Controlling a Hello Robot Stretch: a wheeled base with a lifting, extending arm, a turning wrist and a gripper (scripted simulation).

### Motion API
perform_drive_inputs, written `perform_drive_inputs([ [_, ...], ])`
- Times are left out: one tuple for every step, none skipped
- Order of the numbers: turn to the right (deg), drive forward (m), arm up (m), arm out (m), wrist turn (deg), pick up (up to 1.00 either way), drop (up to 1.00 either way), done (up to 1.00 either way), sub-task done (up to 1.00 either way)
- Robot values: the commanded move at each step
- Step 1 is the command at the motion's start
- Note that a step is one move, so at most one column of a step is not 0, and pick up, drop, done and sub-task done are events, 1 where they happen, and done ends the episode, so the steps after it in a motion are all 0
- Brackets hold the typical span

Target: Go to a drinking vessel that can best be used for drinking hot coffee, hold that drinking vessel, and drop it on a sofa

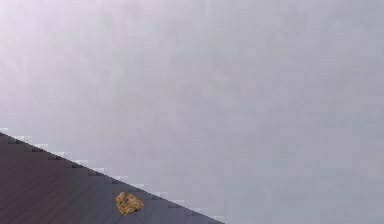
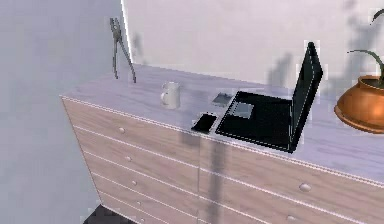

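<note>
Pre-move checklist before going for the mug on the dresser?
1. Mug in sight, upright on the dresser: ok.
2. Room around the mug: phone and laptop lie apart from it, toward the arm side view's right: ok.
3. Gripper lined up with the mug: cannot tell.
4. Way ahead free: wall close in the forward view, small brown thing on the floor: not ok.
5. Sofa located: cannot tell.
</note>
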Motion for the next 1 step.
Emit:
perform_drive_inputs([
  [0.0, 0.0, 0.5, 0.0, 0.0, 0.0, 0.0, 0.0, 0.0],
])
